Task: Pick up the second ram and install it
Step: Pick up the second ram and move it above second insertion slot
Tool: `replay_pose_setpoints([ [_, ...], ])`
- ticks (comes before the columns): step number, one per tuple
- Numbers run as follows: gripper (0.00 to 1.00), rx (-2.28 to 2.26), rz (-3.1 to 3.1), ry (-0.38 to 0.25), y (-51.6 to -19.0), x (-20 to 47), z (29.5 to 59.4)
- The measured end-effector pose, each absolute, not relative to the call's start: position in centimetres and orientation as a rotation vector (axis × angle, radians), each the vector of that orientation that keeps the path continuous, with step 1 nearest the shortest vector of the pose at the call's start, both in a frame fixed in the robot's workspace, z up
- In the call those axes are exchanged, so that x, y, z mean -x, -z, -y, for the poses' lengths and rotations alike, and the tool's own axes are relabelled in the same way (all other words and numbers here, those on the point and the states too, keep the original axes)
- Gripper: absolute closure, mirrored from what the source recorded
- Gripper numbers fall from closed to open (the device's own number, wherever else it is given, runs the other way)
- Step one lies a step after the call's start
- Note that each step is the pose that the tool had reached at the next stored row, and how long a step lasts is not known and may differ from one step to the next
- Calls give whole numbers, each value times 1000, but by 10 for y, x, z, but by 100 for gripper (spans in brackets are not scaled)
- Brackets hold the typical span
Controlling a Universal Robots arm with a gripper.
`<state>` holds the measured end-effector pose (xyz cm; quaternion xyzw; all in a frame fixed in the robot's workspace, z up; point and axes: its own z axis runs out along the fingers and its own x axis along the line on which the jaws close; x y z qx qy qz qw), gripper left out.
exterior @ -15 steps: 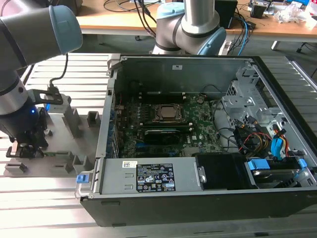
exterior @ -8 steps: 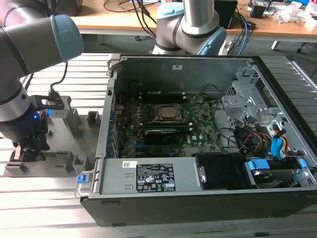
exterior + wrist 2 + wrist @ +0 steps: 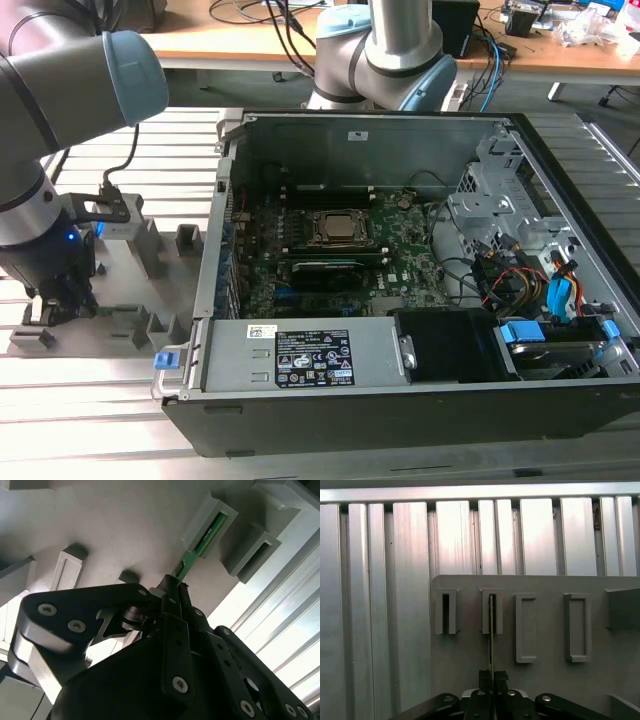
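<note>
1. Green second ram (image 3: 187,563) has its far end inside a slot of the grey holder (image 3: 125,525) (which sits beside the open computer case (image 3: 400,430) in the exterior view).
2. Gripper (image 3: 172,584) is clamped on the stick's near end.

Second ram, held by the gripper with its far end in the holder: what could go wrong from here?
1. The gripper clamps one end of the second ram while the other end sits in the grey holder; a tilted pull could jam or flex it in the slot.
2. Held at one end, the stick might pivot in the grip.
3. In the exterior view the case wall stands between holder and motherboard; the stick could clip it.
</note>
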<state>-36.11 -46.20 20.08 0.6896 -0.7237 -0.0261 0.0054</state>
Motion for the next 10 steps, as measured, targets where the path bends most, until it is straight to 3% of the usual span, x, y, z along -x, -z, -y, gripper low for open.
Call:
replay_pose_setpoints([
  [10,86,-2158,2267,82,-201,361,462],
])
